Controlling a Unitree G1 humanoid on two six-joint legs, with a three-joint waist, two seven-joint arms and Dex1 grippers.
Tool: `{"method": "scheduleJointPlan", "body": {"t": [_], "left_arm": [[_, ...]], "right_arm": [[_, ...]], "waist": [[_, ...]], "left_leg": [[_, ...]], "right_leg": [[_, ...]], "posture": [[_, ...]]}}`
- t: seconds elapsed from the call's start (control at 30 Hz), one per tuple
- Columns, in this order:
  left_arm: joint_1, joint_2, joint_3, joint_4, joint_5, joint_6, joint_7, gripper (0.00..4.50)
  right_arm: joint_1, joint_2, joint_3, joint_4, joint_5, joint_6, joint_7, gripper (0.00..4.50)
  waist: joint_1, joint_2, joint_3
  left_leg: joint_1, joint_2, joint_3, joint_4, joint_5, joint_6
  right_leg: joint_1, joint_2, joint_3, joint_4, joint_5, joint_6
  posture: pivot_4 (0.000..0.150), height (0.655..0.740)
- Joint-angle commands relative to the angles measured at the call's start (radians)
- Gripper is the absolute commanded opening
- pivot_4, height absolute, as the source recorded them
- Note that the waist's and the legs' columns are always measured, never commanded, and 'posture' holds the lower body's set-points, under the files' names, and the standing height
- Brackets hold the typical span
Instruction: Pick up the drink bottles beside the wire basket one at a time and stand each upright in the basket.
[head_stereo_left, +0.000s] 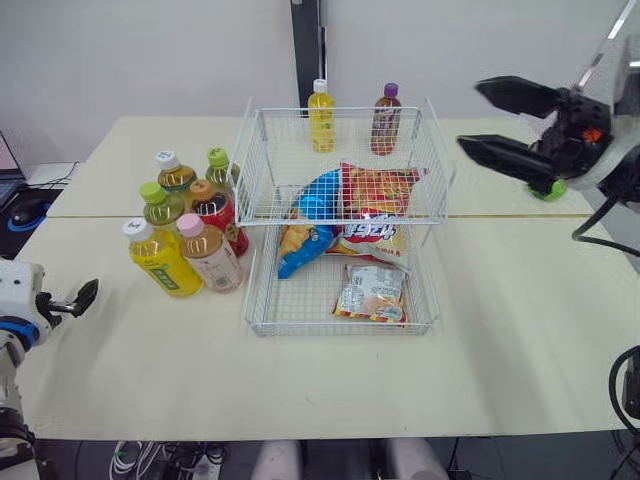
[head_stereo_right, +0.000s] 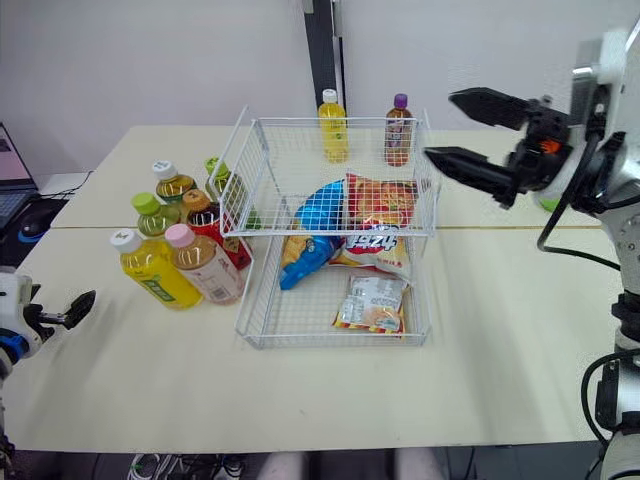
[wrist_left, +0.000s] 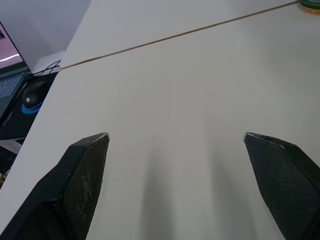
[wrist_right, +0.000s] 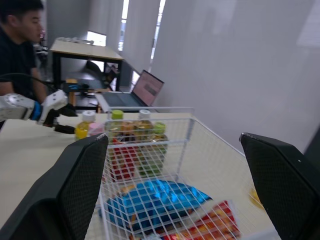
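Note:
A white wire basket (head_stereo_left: 243, 165) stands mid-table with snack bags (head_stereo_left: 370, 225) inside. Several drink bottles stand upright in a cluster just left of it, among them a yellow one with a white cap (head_stereo_left: 160, 258), a pink-capped one (head_stereo_left: 210, 258) and a red one (head_stereo_left: 215, 210). A yellow bottle (head_stereo_left: 321, 115) and a brown purple-capped bottle (head_stereo_left: 385, 120) show through the mesh at the basket's far side; I cannot tell whether they are inside or behind. My right gripper (head_stereo_left: 472, 115) hangs open and empty, raised to the basket's right. My left gripper (head_stereo_left: 85, 295) is open and empty above bare table, left of the cluster.
A laptop and a mouse (wrist_left: 31, 95) sit off the table's left edge. A small green object (head_stereo_left: 548, 190) lies on the table at the far right. A black post (head_stereo_left: 305, 50) rises behind the table. A person (wrist_right: 20, 45) sits beyond the left side.

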Motion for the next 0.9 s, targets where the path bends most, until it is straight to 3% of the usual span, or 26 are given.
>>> {"method": "scheduleJointPlan", "body": {"t": [0.03, 0.33, 0.57, 0.9], "left_arm": [[0.000, 0.006, 0.013, -0.038, -0.010, -0.002, 0.014, 4.48], [0.163, -0.022, 0.092, -0.208, -0.083, 0.049, 0.014, 4.48], [0.326, -0.060, 0.255, -0.444, -0.250, 0.181, -0.042, 4.48], [0.766, -0.305, 0.541, -1.098, -0.538, 0.417, 0.000, 4.48]], "right_arm": [[-0.030, 0.045, -0.006, -0.103, 0.100, 0.087, -0.064, 4.50], [0.013, 0.099, 0.055, -0.190, 0.079, 0.126, -0.094, 4.50], [0.004, 0.126, 0.074, -0.153, 0.025, 0.091, -0.050, 4.50], [-0.073, 0.151, 0.132, -0.037, -0.056, 0.046, 0.070, 4.50]], "waist": [[0.002, -0.002, -0.001], [-0.002, -0.003, -0.002], [-0.003, -0.003, -0.002], [-0.004, -0.005, -0.003]], "left_leg": [[0.000, 0.000, 0.000, 0.000, 0.000, 0.000], [0.000, 0.006, 0.001, 0.000, -0.001, 0.000], [0.000, 0.007, 0.002, 0.000, -0.001, -0.001], [0.001, 0.008, 0.002, 0.000, -0.002, -0.002]], "right_leg": [[0.000, 0.000, 0.000, 0.000, 0.000, 0.000], [-0.001, 0.001, 0.000, -0.001, 0.002, -0.003], [-0.002, 0.002, 0.001, -0.001, 0.001, -0.005], [-0.002, 0.003, 0.001, -0.001, -0.001, -0.007]], "posture": [[0.150, 0.7400], [0.150, 0.7400], [0.150, 0.7400], [0.150, 0.7400]]}}
